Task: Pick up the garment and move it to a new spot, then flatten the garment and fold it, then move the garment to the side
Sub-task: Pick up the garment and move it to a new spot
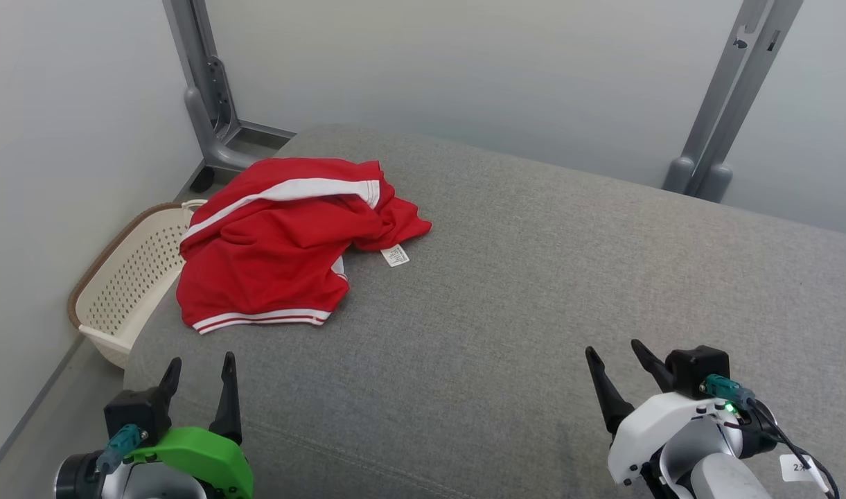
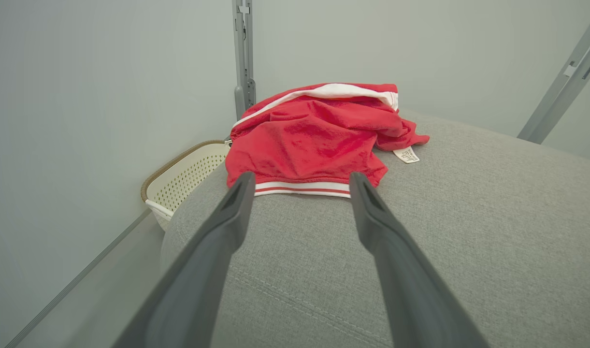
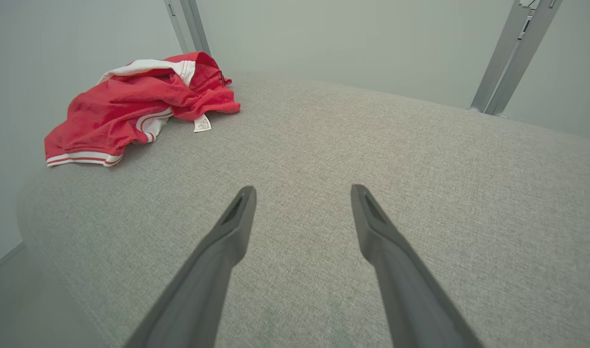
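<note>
Crumpled in the upper left of the head view, the red garment [image 1: 270,256] lies in a loose heap on the grey cushion [image 1: 533,277], close to that cushion's left edge. It has white stripes: a broad band runs along its top fold and a thinner white-and-red trim lines the hem at its lower edge. A small white label [image 1: 395,256] sticks out at the heap's right side and rests flat on the grey fabric.

Just beyond the cushion's left edge, a cream perforated basket [image 1: 128,277] with a brown rim stands on the floor against the pale wall, partly hidden behind the garment. Two grey metal posts [image 1: 211,90] rise at the top of the frame, one at the left and one at the right.

The left gripper [image 1: 202,359], with its green housing, sits at the lower left of the head view, fingers spread apart and holding nothing. In the left wrist view the garment [image 2: 314,140] fills the centre, and the left gripper [image 2: 300,176] points at the striped hem, its tips short of the cloth.

The right gripper [image 1: 612,346], white-bodied, sits at the lower right, fingers likewise apart and bare. In the right wrist view it [image 3: 302,188] hangs over plain grey cushion [image 3: 372,145], with the garment [image 3: 121,111] well apart in the upper left of that frame.
</note>
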Available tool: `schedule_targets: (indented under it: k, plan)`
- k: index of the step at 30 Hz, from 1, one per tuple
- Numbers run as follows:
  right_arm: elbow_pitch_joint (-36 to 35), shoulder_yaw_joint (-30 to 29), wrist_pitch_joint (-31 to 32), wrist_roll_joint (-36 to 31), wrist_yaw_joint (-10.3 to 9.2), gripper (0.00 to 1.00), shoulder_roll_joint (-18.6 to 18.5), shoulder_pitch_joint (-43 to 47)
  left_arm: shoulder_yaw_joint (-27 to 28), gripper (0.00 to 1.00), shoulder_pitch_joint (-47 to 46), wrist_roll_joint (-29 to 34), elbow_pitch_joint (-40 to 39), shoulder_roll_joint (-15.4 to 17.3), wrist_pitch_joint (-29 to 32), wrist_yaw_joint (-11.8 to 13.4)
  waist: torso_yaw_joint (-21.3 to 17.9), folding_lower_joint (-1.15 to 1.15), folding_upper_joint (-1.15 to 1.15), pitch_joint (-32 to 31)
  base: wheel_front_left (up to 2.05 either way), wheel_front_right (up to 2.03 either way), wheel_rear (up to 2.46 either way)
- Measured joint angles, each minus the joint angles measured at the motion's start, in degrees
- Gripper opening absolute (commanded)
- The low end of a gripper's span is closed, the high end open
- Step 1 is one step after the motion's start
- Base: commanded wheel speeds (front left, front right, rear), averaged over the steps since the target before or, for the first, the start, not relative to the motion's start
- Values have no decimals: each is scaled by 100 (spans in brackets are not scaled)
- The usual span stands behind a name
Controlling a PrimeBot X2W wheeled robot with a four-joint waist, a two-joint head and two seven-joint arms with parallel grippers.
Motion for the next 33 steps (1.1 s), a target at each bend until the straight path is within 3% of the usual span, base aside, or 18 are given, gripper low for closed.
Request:
schedule_targets:
  k: [5, 10, 14, 18, 24, 33]
  plan:
    - [16, 2, -14, 10, 0, 100, 0, -43, -78, 100, -90, -26, 64, 29, 200, -24, 58, 0, 0, 80, 0, 0, 0]
    - [-151, -26, 63, 24, 0, 100, 1, -47, -209, 100, -746, -77, 350, -54, 799, -124, 39, 0, 0, 183, 0, 0, 0]
    - [-441, -34, 203, -53, 0, 100, 2, -47, -321, 100, -1492, -210, 776, -141, 1532, -233, -26, 0, 0, 323, 0, 0, 0]
    - [-839, -7, 478, -264, 0, 100, 0, -47, -363, 100, -2392, -198, 1199, -188, 2223, -149, -112, 0, 0, 552, 0, 0, 0]
    - [-1351, 43, 839, -486, 0, 100, -1, -134, -417, 100, -3683, -148, 1777, -308, 2772, -147, -290, 0, 0, 1033, 0, 0, 0]
    - [-1961, 196, 1207, -825, 0, 100, 0, -234, -511, 100, -4871, -101, 2705, -214, 3521, -279, -692, 1, 0, 1733, 0, 0, 0]
